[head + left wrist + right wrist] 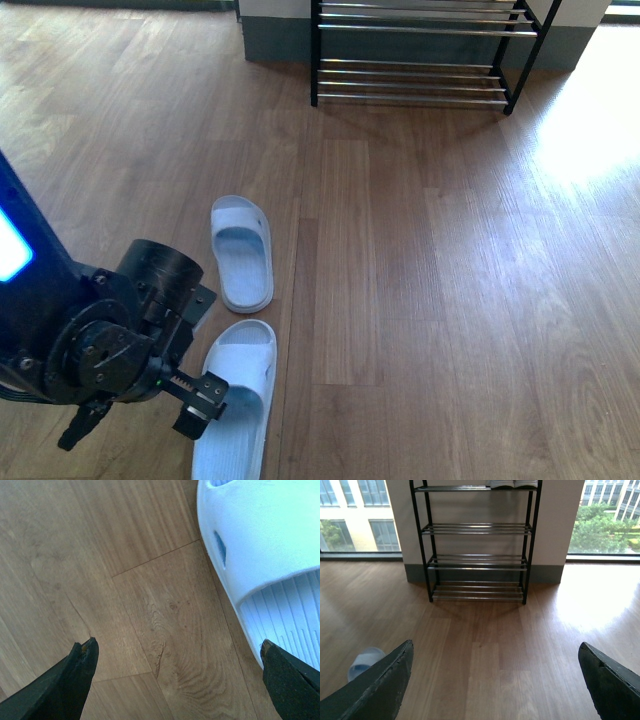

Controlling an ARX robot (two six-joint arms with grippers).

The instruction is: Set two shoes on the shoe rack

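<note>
The left gripper (177, 652) is released. Its 2 dark fingertips (82, 655) are spread wide, with only bare wood floor (125, 580) between them. One tip hangs over the ribbed footbed of the near slide (265, 535), just past the edge of its strap. The other is over the planks, clear of the slide. I cannot tell whether the first tip touches the footbed.

In the front view the left arm (100, 340) fills the lower left of the frame. Its finger overlaps the left edge of the near slide, which lies at the bottom, left of centre. The far slide (242, 252) sits just above it, near but apart. Both are pale blue-white, with their toes toward the top of the frame.

The shoe rack (415, 60) stands at the top, right of centre, against a grey skirting and well apart from the 2 slides.

The right gripper (495, 645) is also released, its fingers wide apart and nothing between them. Its camera looks along the floor to the rack, which has a black frame and 4 tiers of chrome bars and stands against a wall between 2 windows. On the highest tier the white soles of a pair of shoes (514, 483) show, cut off by the frame edge. A pale slide end (365, 661) peeks out beside 1 finger.
</note>
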